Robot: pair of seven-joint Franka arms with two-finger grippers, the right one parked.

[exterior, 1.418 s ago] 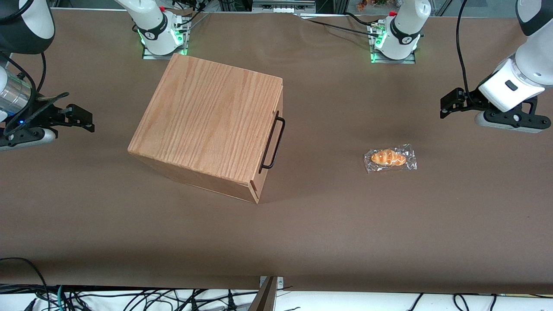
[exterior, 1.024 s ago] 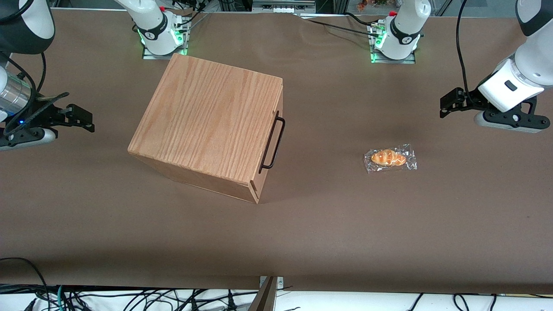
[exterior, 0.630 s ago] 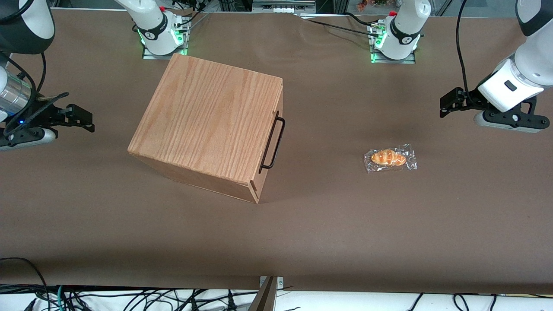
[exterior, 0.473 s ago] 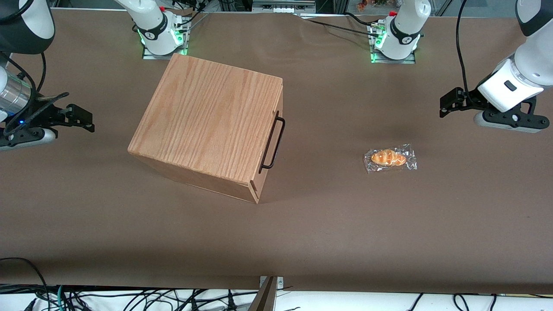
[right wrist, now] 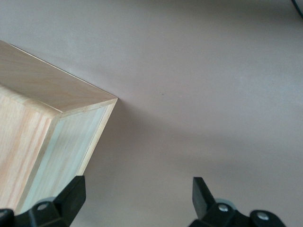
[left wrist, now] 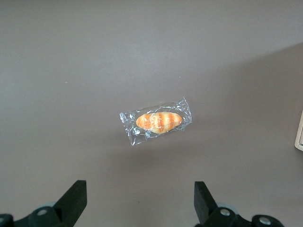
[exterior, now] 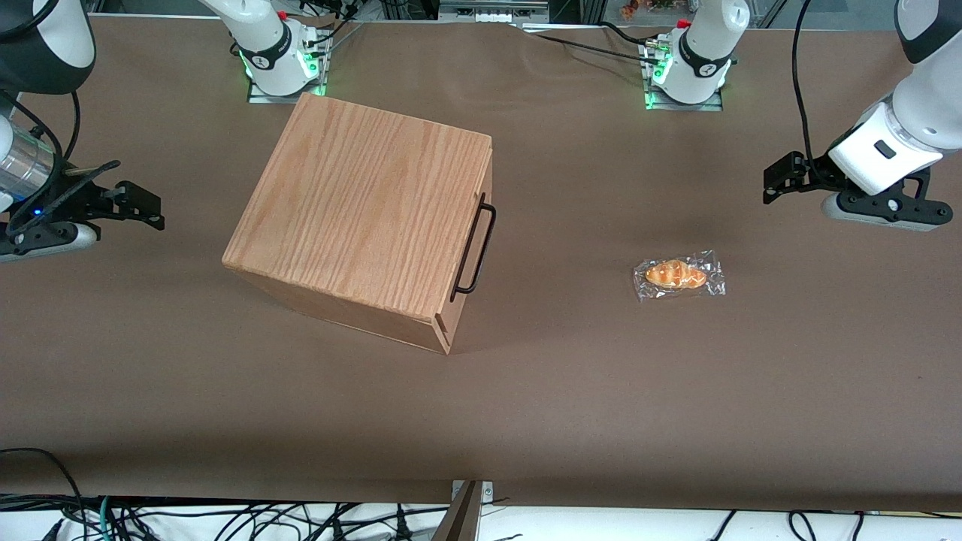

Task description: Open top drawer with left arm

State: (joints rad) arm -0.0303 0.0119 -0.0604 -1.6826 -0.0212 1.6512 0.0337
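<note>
Left arm crept slightly toward cabinet; claw wide open, empty, above bun. Drawer shut, well apart. Risk: skewed handle → missed grab.

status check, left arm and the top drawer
Gripper open, aloft toward working arm's end. Top drawer shut, handle untouched. Wrapped bun lies between.
</note>
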